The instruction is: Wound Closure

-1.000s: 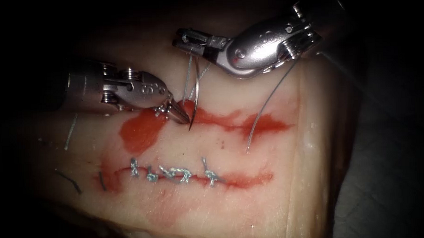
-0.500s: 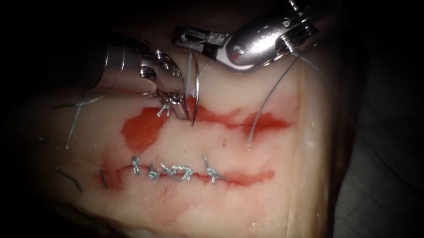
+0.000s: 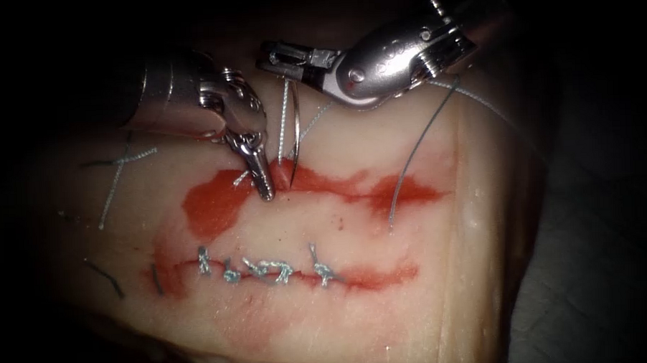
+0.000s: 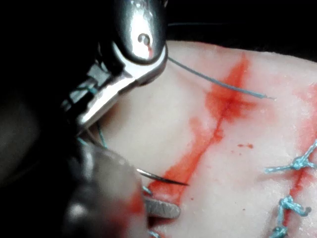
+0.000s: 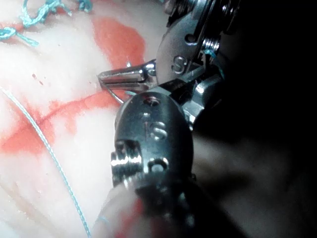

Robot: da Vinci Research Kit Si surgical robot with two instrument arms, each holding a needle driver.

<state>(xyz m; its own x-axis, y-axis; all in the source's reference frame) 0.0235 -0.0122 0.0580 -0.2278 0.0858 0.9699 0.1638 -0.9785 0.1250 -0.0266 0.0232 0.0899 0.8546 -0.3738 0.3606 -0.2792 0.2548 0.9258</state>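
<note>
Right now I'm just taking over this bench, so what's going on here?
The right end effector holds the curved needle near its thread end, with the point down at the open upper cut in the tissue. Whether the tip has entered cannot be told. The left end effector, shut and holding nothing visible, rests on the tissue just left of the needle tip. Thread trails to the right across the red fluid. The lower cut already carries stitches.

Endoscope lit at centre with dark vignetted edges, glare on the right tool [image 3: 290, 60], near metal blurred in both wrist views.
</note>
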